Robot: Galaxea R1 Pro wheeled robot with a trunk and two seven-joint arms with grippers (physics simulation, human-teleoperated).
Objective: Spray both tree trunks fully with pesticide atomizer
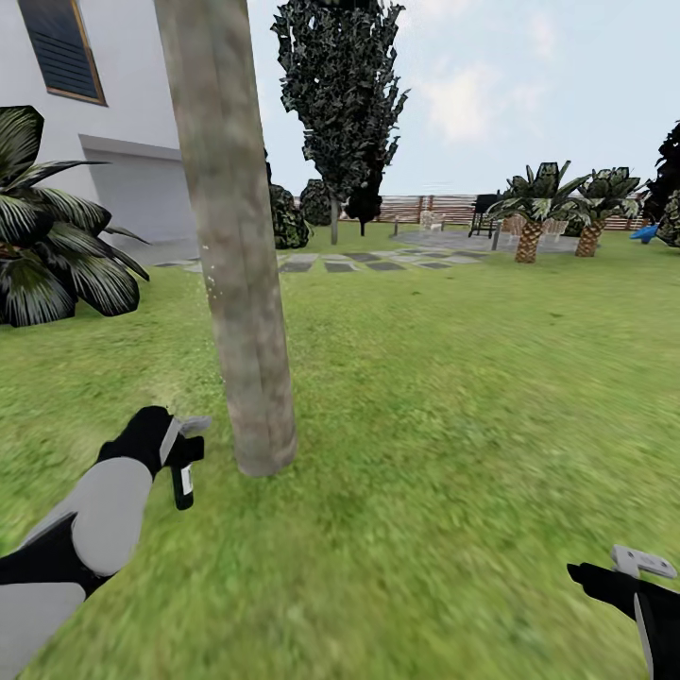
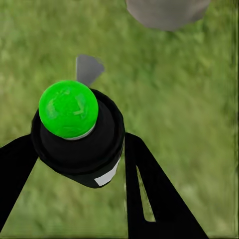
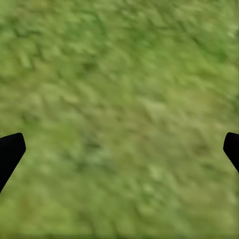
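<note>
atomizer [image 1: 183, 480] in left end effector [image 1: 185, 451]

No text, label, brand, number or sign can be read on anything here.

Lighting: bright, even daylight; pale sky [image 1: 529, 85] w/ soft clouds. Shadows: faint, no hard edges. Glare: nil. Grass [image 3: 119, 99] smeared, blurry in wrist views; head view soft, low-res.

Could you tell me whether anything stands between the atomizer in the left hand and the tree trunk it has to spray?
Nothing visible does: the left hand holds the atomizer beside the trunk, with only bare grass between them.
</note>
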